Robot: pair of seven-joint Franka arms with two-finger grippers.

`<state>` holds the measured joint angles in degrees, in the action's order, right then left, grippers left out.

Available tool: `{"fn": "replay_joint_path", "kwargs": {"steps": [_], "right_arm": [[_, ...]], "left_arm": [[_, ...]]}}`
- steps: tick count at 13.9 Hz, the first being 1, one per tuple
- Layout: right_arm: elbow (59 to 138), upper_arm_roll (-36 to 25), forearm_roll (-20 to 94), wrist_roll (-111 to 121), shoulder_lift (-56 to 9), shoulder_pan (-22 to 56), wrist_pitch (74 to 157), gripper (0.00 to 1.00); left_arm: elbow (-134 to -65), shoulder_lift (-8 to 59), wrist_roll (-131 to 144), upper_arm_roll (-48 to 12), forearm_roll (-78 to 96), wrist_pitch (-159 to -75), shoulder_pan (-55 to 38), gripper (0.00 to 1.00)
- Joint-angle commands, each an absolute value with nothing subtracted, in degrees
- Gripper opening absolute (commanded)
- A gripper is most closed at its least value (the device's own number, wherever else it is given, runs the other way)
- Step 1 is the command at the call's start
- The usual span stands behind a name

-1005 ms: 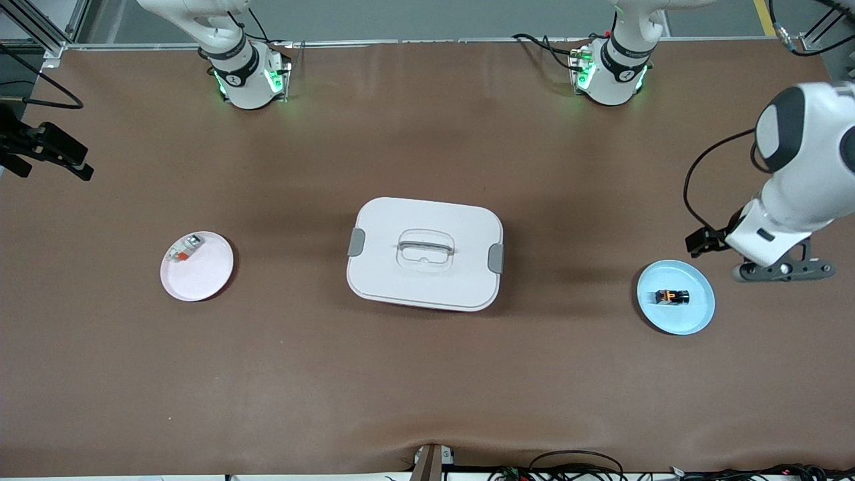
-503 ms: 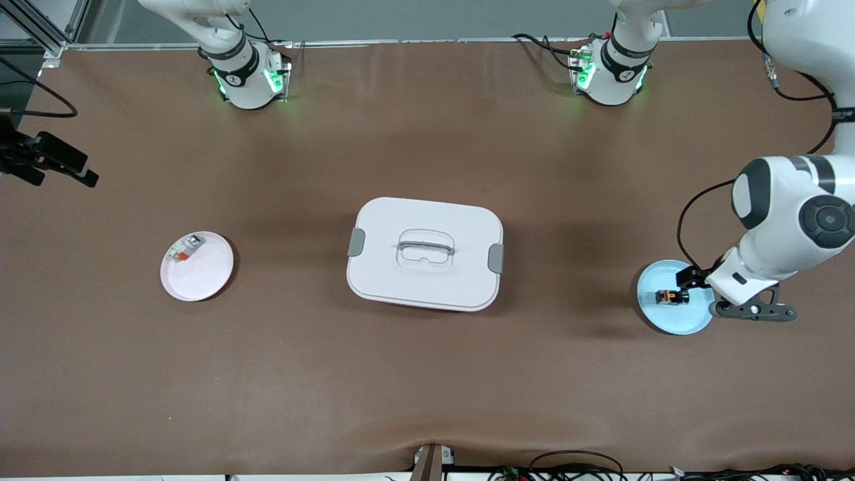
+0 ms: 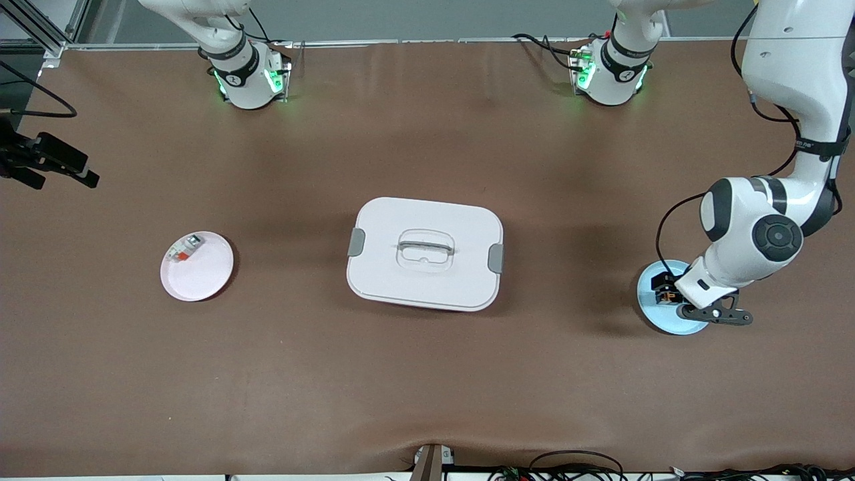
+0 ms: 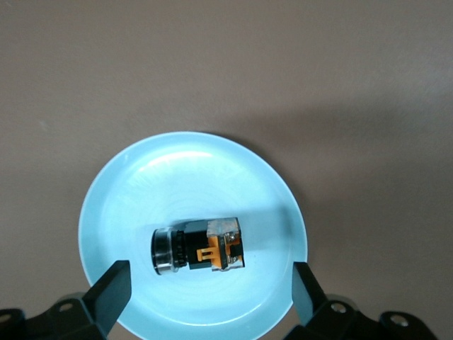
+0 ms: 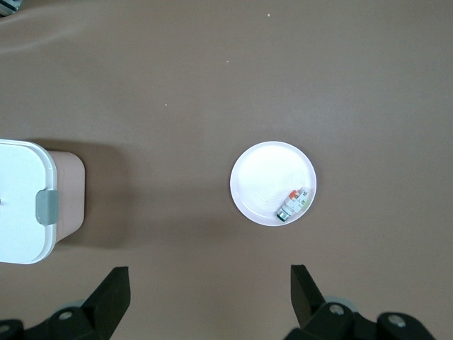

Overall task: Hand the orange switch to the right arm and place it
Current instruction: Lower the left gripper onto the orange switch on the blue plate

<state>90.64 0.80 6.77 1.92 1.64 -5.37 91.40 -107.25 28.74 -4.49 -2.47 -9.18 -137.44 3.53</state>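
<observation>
Orange switch: the tiny black blocky part with orange markings [image 4: 199, 246] lies on its side in the middle of the round pale-blue plate [image 4: 127, 205], toward my left arm's end of the brown table [image 3: 427, 374].

Left gripper [image 4: 210, 292]: mine, poised directly over the blue plate, fingers spread wide at nine and three o'clock of the switch, touching neither it nor the plate.

Right gripper [image 5: 210, 292]: held high and wide open above the table's edge at my right arm's end, waiting.

White plate [image 3: 200, 274]: round, carrying a small white-and-grey piece with a red-orange part [image 3: 185, 248] near its rim.

White lidded box [image 3: 425, 254]: rectangular, grey clasps, between the two plates.
</observation>
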Motion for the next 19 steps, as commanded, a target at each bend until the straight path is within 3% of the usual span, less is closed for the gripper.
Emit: {"fn": "replay_joint_path", "kwargs": {"steps": [1, 19], "right_arm": [[90.0, 1.1, 7.8, 2.8, 1.8, -5.6, 90.7, 1.0], [90.1, 1.3, 7.4, 2.8, 1.9, -5.5, 90.8, 1.0]], "left_arm": [[-107.7, 29.4, -5.4, -2.6, -10.2, -138.6, 4.3, 1.0], [-107.0, 34.7, -4.5, -2.5, -9.8, -143.4, 6.1, 1.0]]}}
